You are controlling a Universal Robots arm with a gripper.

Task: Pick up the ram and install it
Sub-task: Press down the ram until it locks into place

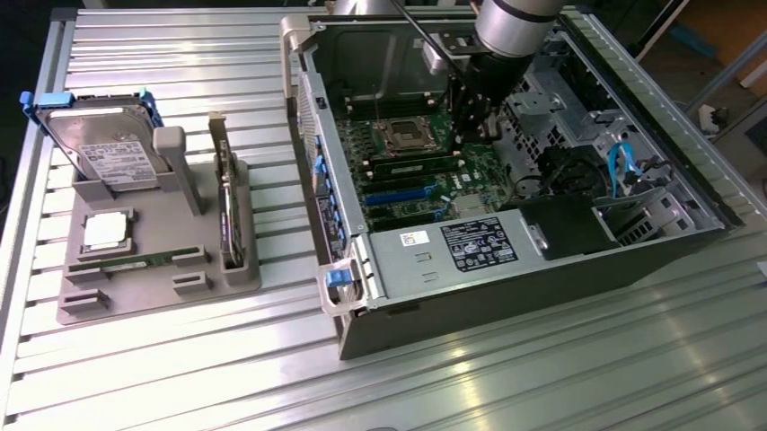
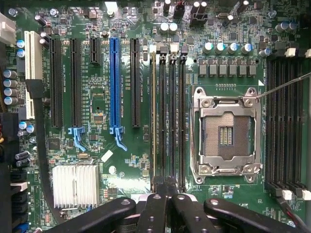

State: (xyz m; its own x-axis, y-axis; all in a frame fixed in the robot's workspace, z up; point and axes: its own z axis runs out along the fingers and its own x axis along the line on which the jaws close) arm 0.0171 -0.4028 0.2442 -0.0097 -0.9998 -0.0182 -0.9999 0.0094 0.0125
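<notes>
**Item: ram installation, stage of seating**

- **Robot gripper** (image 2: 164, 188): black, two-fingered, on the silver arm reaching down into the open case (image 1: 473, 135). Fingers drawn together, nothing clamped between them. Tips sit just above one end of the bank of memory slots.
- **The ram** (image 2: 154, 116): long, thin green circuit-board stick, seen edge-on as a pale line in the outermost slot of the black bank beside the processor socket. In the exterior view it lies as a green strip across the motherboard (image 1: 414, 167), directly under the gripper. Whether the tips touch it cannot be told.
- **Silver square processor socket** (image 2: 226, 131): empty, one lever raised, just beside the slot bank.
- **Dark open computer case** (image 1: 480, 301): lies on its side on the ribbed metal table.
- **Grey plastic parts tray** (image 1: 156, 296): well apart, toward the exterior view's left. Bears a silver hard drive with white label (image 1: 108, 148) and a dark expansion card standing on edge (image 1: 224, 193).

**Step, as judged:** pick-up done and the stick placed in its slot; the closed fingers appear to serve as a pusher.

**Requirement, as judged:** straight downward pressure, even along the stick, until the end latches catch. Off-centre force risks tilting it.
</notes>
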